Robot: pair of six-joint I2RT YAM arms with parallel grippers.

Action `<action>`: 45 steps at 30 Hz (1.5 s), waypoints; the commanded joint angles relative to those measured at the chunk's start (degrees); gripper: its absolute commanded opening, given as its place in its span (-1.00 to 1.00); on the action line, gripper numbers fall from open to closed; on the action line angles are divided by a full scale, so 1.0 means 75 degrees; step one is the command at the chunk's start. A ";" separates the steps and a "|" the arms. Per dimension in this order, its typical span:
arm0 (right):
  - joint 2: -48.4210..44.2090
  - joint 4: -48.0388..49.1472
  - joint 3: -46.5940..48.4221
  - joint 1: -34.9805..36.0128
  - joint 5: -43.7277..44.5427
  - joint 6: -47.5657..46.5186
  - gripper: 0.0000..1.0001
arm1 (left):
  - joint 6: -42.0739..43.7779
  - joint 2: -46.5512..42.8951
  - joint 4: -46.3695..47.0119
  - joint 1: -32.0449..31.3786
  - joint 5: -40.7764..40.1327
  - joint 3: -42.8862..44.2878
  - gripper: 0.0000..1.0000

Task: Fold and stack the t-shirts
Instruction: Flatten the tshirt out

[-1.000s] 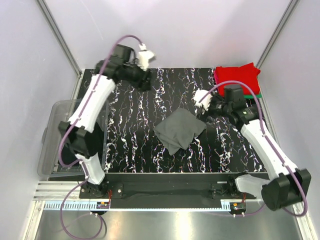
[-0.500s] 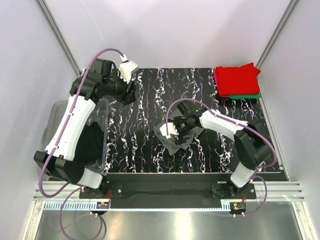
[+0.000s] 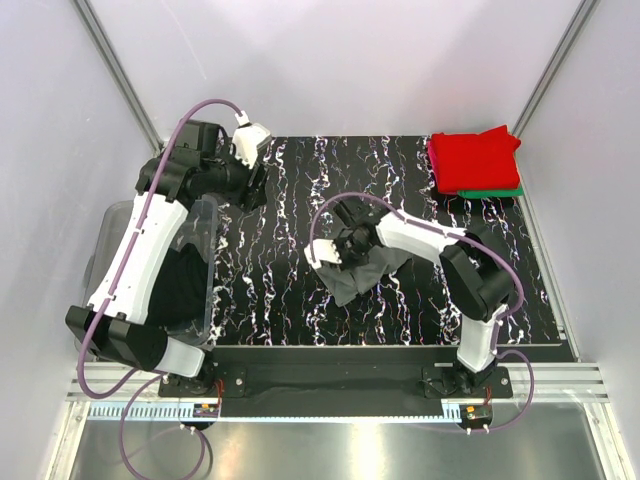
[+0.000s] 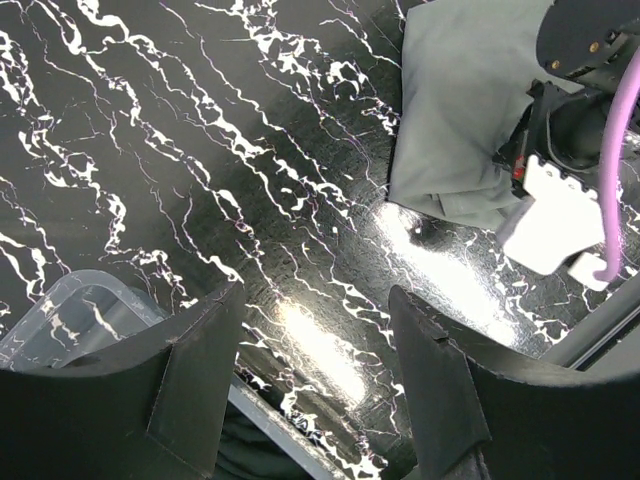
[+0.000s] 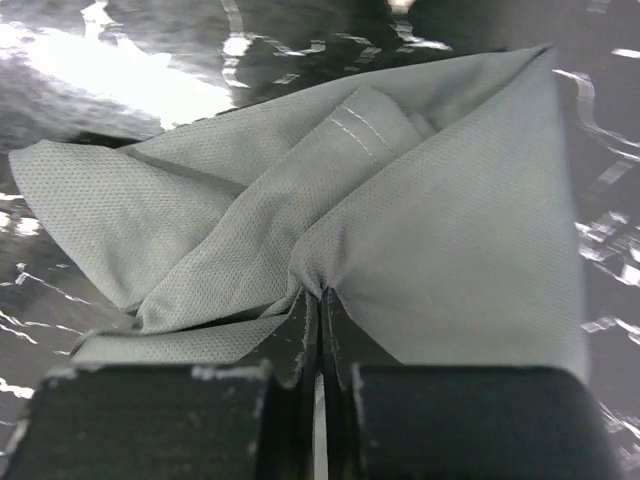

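Pinching hard, the right gripper has its jaws pressed together on a bunched fold of the dark grey t-shirt. That shirt lies crumpled on the marbled black table, just right of centre. The right arm bends in from 5 o'clock and reaches across to the shirt's middle.

Over at 9 o'clock sits the clear plastic tub, on the table's left end, with black cloth heaped inside it. I can't tell how that cloth is folded.

Further out at 10 o'clock the left gripper hangs over bare table by the tub's far corner. Its jaws are spread wide and hold nothing.

Farthest back, at 1 o'clock in the corner, the red t-shirt lies folded on top of the green t-shirt, only a strip of green showing.
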 commanded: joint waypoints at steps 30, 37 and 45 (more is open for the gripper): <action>-0.2638 0.0954 -0.0466 -0.1955 0.1822 0.0551 -0.01 | 0.0099 0.0859 0.0943 0.0316 -0.2521 0.1757 0.30; -0.1130 0.0954 0.2417 -0.0455 0.0796 0.3857 0.29 | 0.0380 0.0403 0.0954 0.0316 -0.3061 0.1243 0.30; 0.2714 0.0077 0.6129 -0.0396 0.1077 0.5981 0.15 | 0.0416 -0.0664 0.0872 0.0316 -0.2896 0.0152 0.30</action>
